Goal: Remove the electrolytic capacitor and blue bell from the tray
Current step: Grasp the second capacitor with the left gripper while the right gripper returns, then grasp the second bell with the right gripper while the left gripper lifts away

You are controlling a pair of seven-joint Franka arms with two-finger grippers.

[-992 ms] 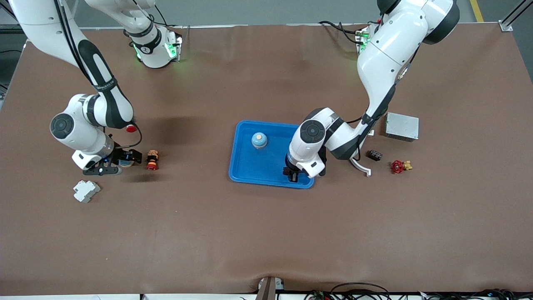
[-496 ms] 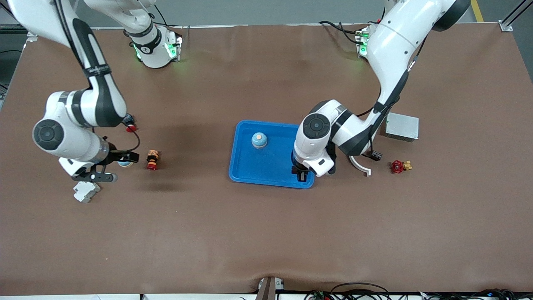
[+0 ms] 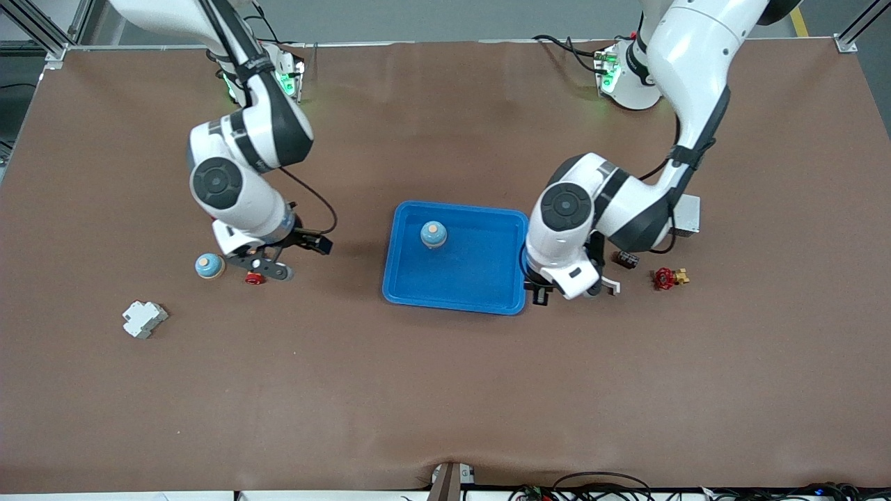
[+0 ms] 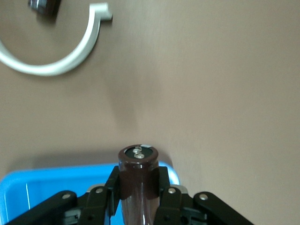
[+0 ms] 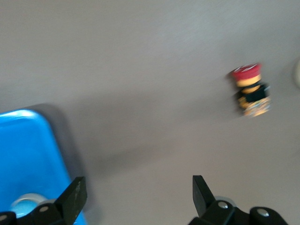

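Observation:
My left gripper [image 3: 538, 295] is shut on a brown capacitor [image 4: 137, 169] and holds it level over the corner of the blue tray [image 3: 459, 282] toward the left arm's end. A blue bell [image 3: 434, 234] stands in the tray. A second blue bell [image 3: 209, 265] stands on the table toward the right arm's end. My right gripper [image 3: 312, 243] is open and empty over bare table between a red push-button [image 3: 254, 278] and the tray. In the right wrist view [image 5: 138, 197] the button [image 5: 251, 89] and the tray's edge [image 5: 33, 154] show.
A second capacitor [image 3: 625, 259], a white curved clip [image 3: 610, 284], a red valve [image 3: 668, 278] and a grey metal box [image 3: 688, 213] lie toward the left arm's end. A white plastic part [image 3: 144, 319] lies nearer the front camera than the loose bell.
My right gripper has left the loose bell and moved toward the tray. My left gripper has carried the capacitor from over the tray to its corner toward the left arm's end.

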